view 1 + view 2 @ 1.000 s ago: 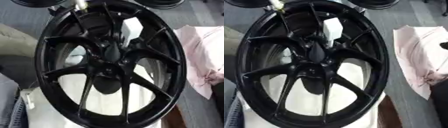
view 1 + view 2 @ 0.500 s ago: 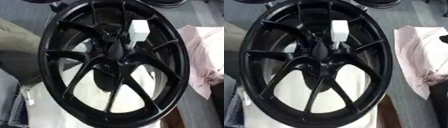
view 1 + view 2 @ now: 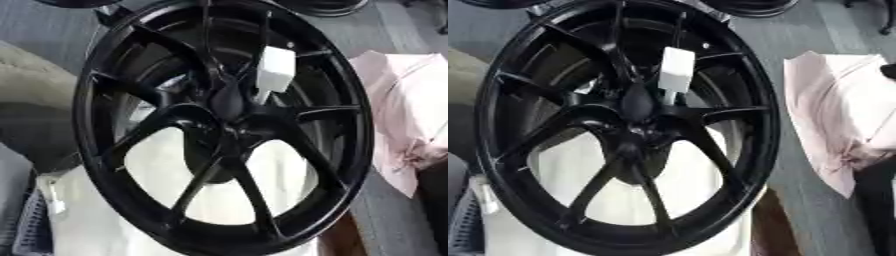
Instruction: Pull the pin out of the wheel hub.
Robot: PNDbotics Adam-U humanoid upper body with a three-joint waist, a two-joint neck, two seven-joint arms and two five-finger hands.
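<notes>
A large black spoked wheel hub [image 3: 223, 125] stands tilted and fills most of both views. A white pin [image 3: 275, 70] with a blocky rectangular head sticks out just above and right of the hub's centre [image 3: 229, 107]. Its thin stem runs down towards the centre between two spokes. The same pin [image 3: 677, 70] shows in the right eye view. Neither of my hands shows in either view, and nothing touches the pin.
The wheel rests on a white surface [image 3: 175, 165]. A pink cloth [image 3: 411, 110] lies to the right on the grey floor. A beige shape [image 3: 35, 100] sits at the left. Parts of other dark wheels [image 3: 324, 6] show along the top edge.
The whole picture has barely shifted, so the camera has barely moved. The pin's white head was in plain sight in the left eye view a second ago and still is now.
</notes>
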